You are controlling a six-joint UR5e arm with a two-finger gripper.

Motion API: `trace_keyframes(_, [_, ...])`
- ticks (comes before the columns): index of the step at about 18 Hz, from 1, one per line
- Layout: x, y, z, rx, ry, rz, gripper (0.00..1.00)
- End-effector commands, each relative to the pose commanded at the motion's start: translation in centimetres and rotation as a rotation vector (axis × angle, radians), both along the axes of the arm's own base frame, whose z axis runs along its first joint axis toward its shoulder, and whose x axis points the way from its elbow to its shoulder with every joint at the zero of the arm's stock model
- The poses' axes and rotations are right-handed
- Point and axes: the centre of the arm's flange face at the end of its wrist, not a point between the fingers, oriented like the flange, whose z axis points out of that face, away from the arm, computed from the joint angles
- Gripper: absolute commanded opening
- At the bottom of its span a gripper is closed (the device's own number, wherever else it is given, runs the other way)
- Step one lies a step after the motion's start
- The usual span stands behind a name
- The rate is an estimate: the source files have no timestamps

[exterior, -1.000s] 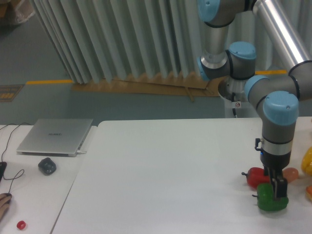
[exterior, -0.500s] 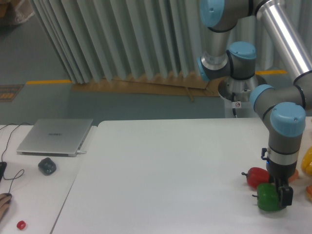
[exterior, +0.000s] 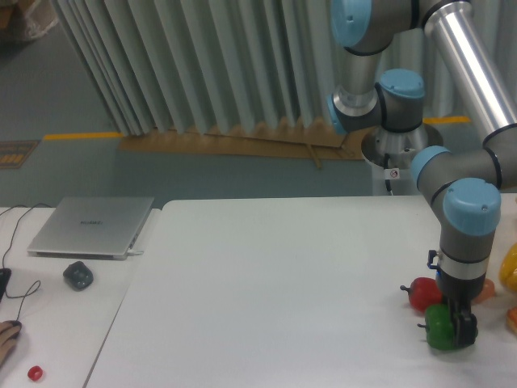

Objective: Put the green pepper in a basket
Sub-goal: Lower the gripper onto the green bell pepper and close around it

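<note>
The pincer (exterior: 459, 327) covered the right side of the green pepper (exterior: 439, 328), and its jaw gap could not be read. The yellow item (exterior: 510, 269) was cut off at the right edge.

The green pepper (exterior: 439, 326), glossy and lumpy with a short dark stem poking out to its left, sits on the white desk (exterior: 283, 291) near the front right edge, just in front of a red pepper (exterior: 422, 293), its right side hidden.
</note>
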Motion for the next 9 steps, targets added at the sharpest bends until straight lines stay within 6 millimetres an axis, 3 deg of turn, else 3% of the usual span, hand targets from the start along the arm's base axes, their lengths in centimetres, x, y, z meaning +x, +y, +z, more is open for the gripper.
trace_keyframes(4, [0.4, 0.5, -0.9, -0.009, -0.011, -0.008, 1.00])
trace_keyframes(6, [0.4, 0.5, -1.2, -0.012, -0.014, -0.009, 0.79])
trace_keyframes(9, [0.7, 0.6, -1.5, -0.015, -0.018, -0.012, 0.65])
